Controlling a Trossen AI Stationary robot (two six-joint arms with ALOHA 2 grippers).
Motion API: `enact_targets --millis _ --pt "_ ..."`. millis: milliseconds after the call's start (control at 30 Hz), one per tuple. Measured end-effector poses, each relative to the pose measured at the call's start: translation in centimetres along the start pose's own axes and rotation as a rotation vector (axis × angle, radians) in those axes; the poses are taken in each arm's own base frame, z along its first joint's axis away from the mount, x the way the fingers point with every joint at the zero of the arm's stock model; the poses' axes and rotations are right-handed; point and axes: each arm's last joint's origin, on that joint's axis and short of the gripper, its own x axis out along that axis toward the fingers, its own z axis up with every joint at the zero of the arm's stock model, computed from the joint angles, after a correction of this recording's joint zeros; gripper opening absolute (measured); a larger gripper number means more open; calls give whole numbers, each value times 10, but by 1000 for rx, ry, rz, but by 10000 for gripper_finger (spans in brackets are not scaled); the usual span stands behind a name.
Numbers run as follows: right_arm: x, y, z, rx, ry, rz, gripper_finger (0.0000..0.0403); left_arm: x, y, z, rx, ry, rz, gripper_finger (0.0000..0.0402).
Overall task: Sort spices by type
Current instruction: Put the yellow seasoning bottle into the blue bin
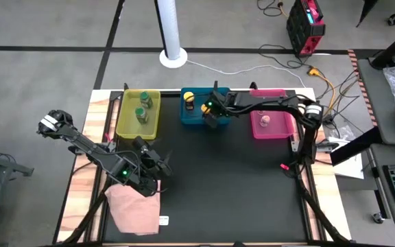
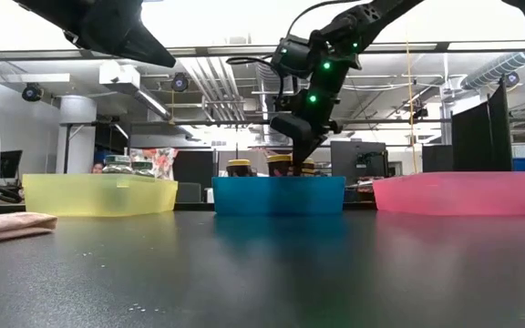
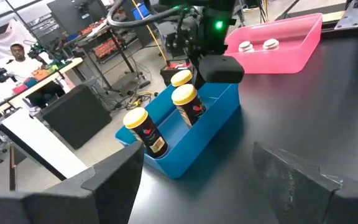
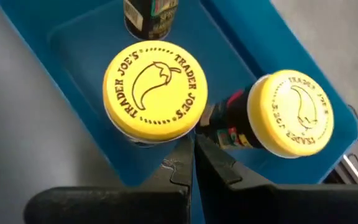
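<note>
Three spice jars with yellow lids stand in the blue bin (image 1: 199, 108): one (image 4: 154, 87) on one side of my right gripper's tips, one (image 4: 289, 113) on the other, and a third (image 4: 149, 15) beyond. My right gripper (image 4: 192, 155) is shut and slants down into the blue bin between the first two. Two green-lidded jars (image 1: 142, 108) stand in the yellow bin (image 1: 126, 122). White-lidded jars (image 3: 258, 45) sit in the pink bin (image 1: 282, 127). My left gripper (image 1: 155, 165) hangs open over the black mat, nothing between its fingers. My right gripper's shut fingers (image 4: 178, 169) point slanting down from above into the gap between two yellow-lidded jars, just beside the lid edge (image 4: 185, 127) of one. Whether they touch either jar I cannot tell.
A pink cloth (image 1: 134, 207) lies at the mat's near left corner, close under my left arm. The three bins stand in a row along the table's far edge. The black mat (image 1: 232, 185) between the bins and the near edge is bare but for the cloth.
</note>
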Motion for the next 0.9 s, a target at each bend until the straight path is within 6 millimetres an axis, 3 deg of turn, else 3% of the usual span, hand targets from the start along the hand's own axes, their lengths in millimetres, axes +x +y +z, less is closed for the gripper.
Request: enact_targets --millis 900 --pt "8 6 -9 79 8 34 9 0 1 1 33 -16 26 285"
